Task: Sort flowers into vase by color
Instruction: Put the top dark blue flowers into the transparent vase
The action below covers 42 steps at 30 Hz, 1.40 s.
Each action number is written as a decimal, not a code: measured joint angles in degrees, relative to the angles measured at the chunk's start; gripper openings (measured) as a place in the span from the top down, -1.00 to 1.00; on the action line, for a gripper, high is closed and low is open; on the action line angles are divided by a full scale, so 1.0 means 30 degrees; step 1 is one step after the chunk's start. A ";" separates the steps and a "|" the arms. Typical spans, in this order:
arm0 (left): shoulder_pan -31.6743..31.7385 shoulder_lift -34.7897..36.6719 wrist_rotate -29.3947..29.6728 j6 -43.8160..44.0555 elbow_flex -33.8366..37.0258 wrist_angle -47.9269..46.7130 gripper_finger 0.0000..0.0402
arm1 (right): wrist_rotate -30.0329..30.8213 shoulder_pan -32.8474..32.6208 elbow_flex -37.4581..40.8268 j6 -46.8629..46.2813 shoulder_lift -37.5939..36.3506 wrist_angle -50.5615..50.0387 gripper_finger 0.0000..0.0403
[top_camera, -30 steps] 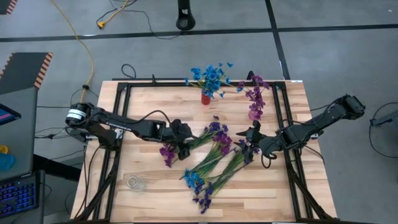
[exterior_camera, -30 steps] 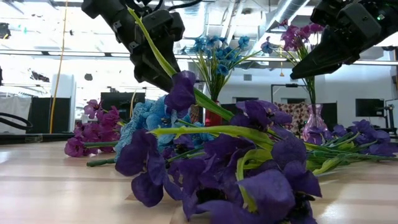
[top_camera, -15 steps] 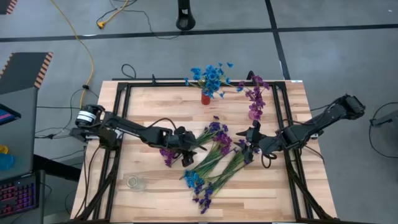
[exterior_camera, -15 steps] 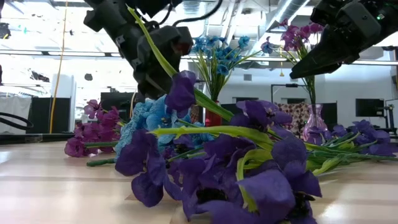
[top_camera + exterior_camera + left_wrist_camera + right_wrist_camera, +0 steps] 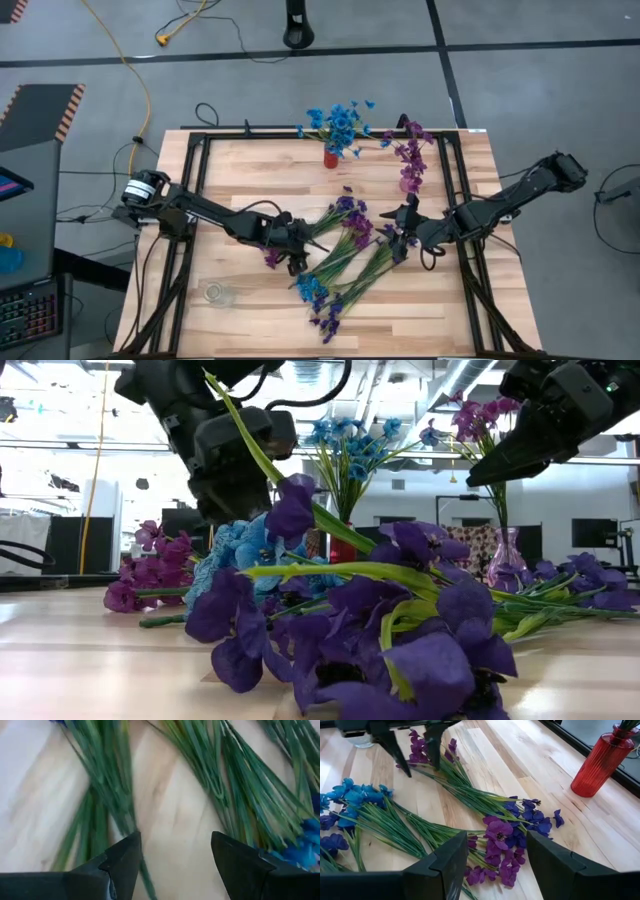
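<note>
Since a second ago, the left gripper (image 5: pixel 297 262) has been moved toward 6 o'clock, over the flowers (image 5: pixel 345 255) piled mid-table; its fingers are spread wide, nothing held. At 3 o'clock of the pile, the right gripper (image 5: pixel 403 232) is kept open and empty.

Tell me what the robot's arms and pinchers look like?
Both arms are dark, thin and jointed, with black cables looping alongside. The left arm has a silver-white ring near its base. The left gripper and right gripper each end in two black, pointed, wedge-shaped fingers.
</note>
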<state>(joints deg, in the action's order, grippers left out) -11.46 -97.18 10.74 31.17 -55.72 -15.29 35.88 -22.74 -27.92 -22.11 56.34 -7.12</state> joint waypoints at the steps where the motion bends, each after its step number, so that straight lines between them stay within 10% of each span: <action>1: -0.0111 -0.0121 0.0011 0.0134 0.0001 -0.0204 -0.14 | 0.0000 0.0000 0.0000 0.0007 0.0007 -0.0048 -0.14; 42: 0.0813 -0.1773 0.2040 0.0474 0.0036 -0.1238 0.09 | -0.0029 0.0000 0.0007 0.0006 0.0007 -0.0056 -0.14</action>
<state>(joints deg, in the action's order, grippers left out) -9.02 -102.50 16.86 32.59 -55.61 -19.00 35.79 -22.74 -27.90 -22.09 56.36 -7.29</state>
